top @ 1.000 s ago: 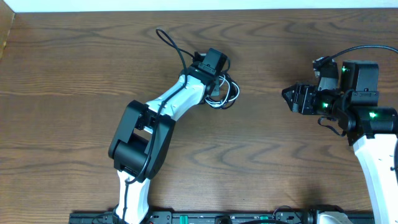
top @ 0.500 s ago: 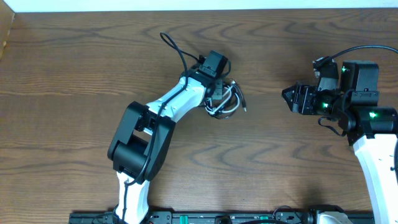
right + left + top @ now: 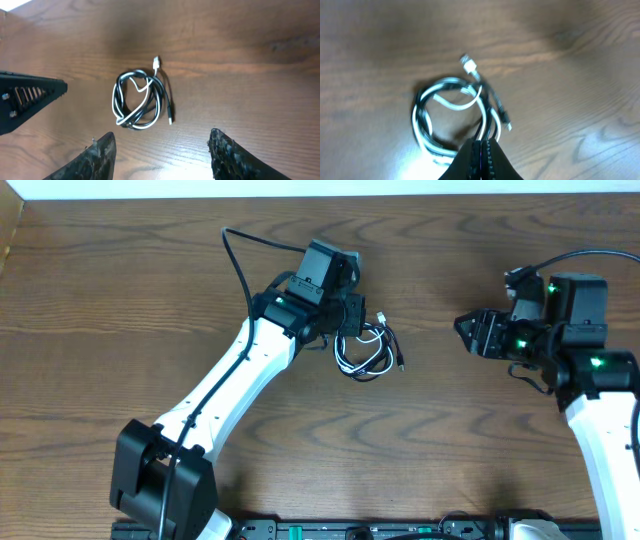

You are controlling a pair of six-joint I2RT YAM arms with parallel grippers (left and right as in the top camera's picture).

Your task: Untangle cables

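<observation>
The cables (image 3: pixel 366 350), a thin black cord and a white cord coiled together in one small loop, lie on the wooden table. Their plug ends stick out on the right side. They also show in the left wrist view (image 3: pixel 451 117) and the right wrist view (image 3: pixel 141 104). My left gripper (image 3: pixel 349 320) is shut and hovers just left of and above the bundle; its closed tips (image 3: pixel 481 146) overlap the coil's near edge in the left wrist view, apparently holding nothing. My right gripper (image 3: pixel 463 331) is open and empty, well to the right of the cables (image 3: pixel 162 150).
The table's far edge meets a white strip (image 3: pixel 320 188) at the top. A thick black wire (image 3: pixel 240 265) loops off my left arm. The left arm's base (image 3: pixel 165 485) stands at the front left and the right arm's body (image 3: pixel 600 410) at the right.
My left arm has stretched out and its gripper has come off the bundle, upward. The cables have shifted slightly right and now lie exposed. The right arm has not moved.
</observation>
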